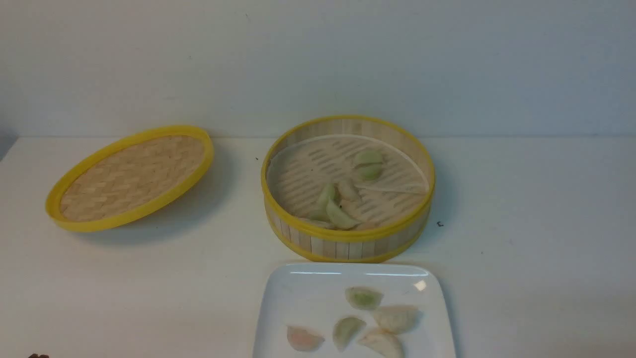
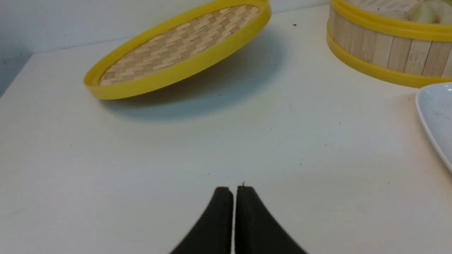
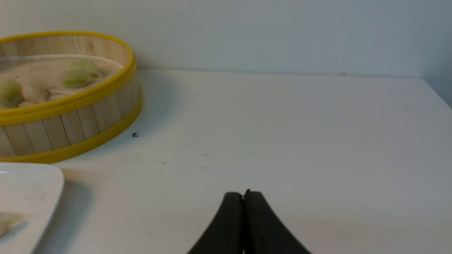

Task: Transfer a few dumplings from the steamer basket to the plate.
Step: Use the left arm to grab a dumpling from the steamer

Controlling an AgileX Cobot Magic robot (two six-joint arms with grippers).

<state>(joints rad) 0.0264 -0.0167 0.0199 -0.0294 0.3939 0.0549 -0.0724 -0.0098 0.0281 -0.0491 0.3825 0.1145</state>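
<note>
My right gripper (image 3: 243,197) and left gripper (image 2: 233,192) are both pressed together on nothing, low over the table (image 1: 521,258). The steamer basket (image 1: 348,238) stands ahead between them, by my judgement slightly nearer the right. Most of its remaining dumplings (image 1: 338,211) bunch against the near wall at mixed angles, partly hidden by the rim; five lie on the plate (image 1: 298,298), whose near edge is cut off.

This looks like a robot test bench in a lab more than a real kitchen. A plain white table (image 1: 521,209) stands against a plain pale wall (image 1: 318,59). On it are a few props: a bamboo steamer basket (image 1: 348,243), its woven lid (image 1: 131,176), a glossy white plate (image 1: 298,298) and small dumplings (image 1: 364,297) that look like toys.
</note>
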